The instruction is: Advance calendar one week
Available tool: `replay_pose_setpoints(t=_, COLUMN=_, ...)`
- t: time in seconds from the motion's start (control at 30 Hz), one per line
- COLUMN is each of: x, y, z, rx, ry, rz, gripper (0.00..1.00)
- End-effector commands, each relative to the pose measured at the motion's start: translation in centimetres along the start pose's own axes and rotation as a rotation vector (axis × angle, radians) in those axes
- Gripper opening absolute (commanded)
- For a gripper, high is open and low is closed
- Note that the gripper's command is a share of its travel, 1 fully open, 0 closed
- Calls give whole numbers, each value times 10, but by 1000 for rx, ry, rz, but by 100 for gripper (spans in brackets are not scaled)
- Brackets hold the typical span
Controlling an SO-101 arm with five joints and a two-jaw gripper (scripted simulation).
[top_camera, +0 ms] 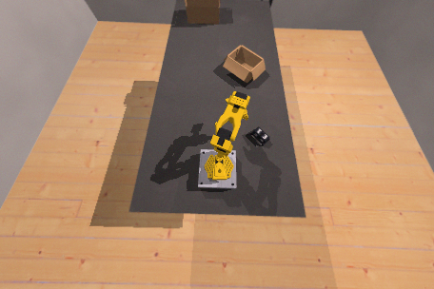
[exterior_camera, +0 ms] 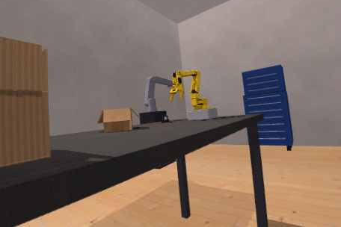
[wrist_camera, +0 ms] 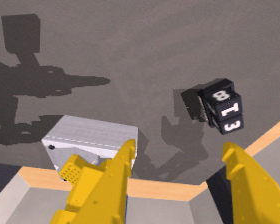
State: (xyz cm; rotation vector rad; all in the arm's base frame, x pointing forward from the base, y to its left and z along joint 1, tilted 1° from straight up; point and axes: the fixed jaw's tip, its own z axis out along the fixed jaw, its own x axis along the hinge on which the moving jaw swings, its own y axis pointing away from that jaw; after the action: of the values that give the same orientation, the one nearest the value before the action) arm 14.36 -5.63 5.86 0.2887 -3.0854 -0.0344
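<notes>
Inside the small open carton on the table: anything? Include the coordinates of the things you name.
Top view shows the inner walls of the small carton (top_camera: 246,74) (exterior_camera: 117,115) and nothing clear inside; its near wall covers part of the bottom.

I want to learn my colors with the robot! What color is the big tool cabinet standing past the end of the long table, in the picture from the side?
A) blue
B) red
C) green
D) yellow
A: the cabinet shows blue drawer fronts from top to bottom, while yellow is the color of the robot arm.
</notes>
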Motion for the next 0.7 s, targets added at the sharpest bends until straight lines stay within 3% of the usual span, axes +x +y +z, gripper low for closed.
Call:
replay_pose_setpoints(t=0.0, x=0, y=16, z=-3, rx=8, ry=-8, rz=73, gripper=36)
replay_pose_setpoints(t=0.33, x=4, y=42, z=-4, rx=12, ry=-8, rz=189, gripper=36)
replay_pose_setpoints(t=0.67, x=6, y=50, z=-4, rx=14, ry=-8, rz=228, gripper=36)
